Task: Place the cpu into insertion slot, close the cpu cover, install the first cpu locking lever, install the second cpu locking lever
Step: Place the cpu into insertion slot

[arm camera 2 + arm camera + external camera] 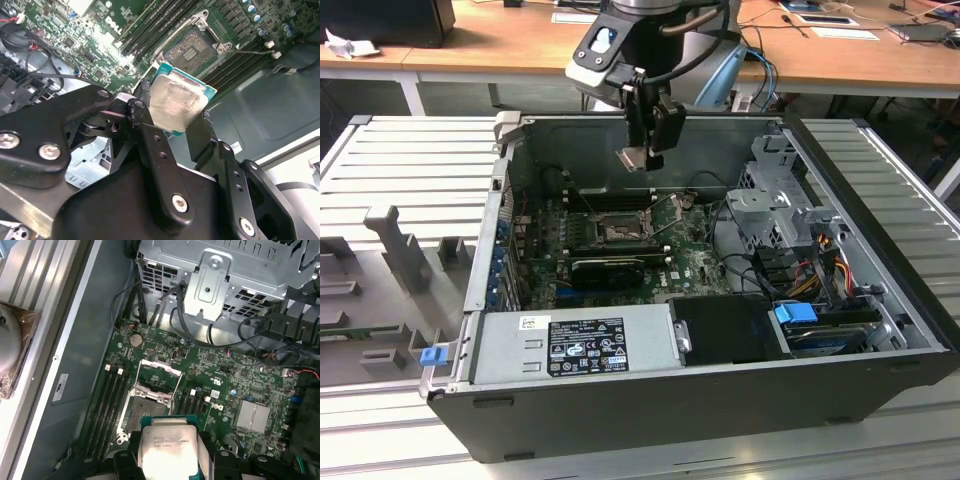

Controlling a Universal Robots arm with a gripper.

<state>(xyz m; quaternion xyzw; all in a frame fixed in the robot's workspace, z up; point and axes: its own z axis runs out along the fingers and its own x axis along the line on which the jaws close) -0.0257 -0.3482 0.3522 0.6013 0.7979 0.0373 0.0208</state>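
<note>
**A:** Where is the cpu [177, 100]?

**B:** It's pinched by two opposite edges in the gripper [172, 120], silver top facing the wrist. It hangs inside the open computer case [720, 390], above the motherboard [240, 375].

**A:** And the insertion slot [617, 232]?

**B:** It's beneath the chip and well apart from it, with nothing touching. In both wrist views its dark pin field shows bare just past the chip's edge. The cpu cover [159, 371] looks swung back off it. The chip is square, and its edges are visibly twisted from the slot's frame.
</note>
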